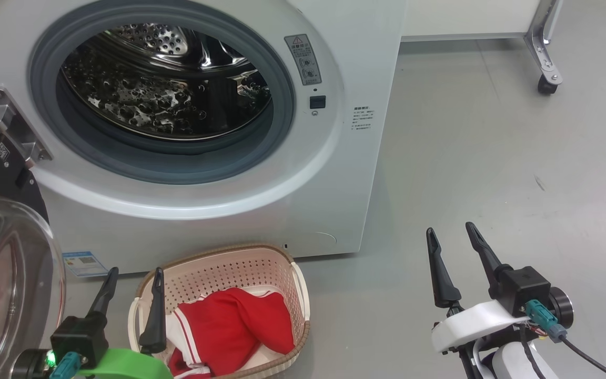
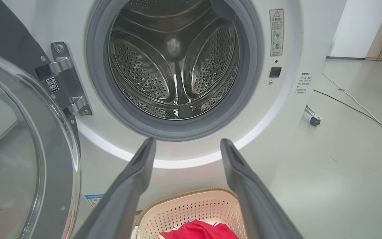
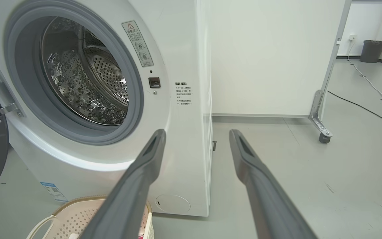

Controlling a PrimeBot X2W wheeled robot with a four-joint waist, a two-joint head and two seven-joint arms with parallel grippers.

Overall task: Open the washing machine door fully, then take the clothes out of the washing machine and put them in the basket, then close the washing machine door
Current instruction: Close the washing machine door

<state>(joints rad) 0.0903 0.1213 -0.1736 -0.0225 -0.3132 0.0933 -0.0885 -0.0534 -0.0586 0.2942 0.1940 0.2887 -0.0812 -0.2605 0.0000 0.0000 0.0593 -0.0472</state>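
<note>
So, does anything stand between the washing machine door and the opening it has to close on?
The drum looks empty; the clothes lie in the basket. Only the left end effector hovers on the inner side of the washing machine door, possibly in its swing.

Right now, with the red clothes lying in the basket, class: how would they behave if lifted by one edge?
The red clothes lie crumpled in soft folds inside the basket, so they would probably hang limp, not hold shape. The fabric looks thin, so likely light for its bulk. Pinched at one edge, the rest may trail behind.
</note>
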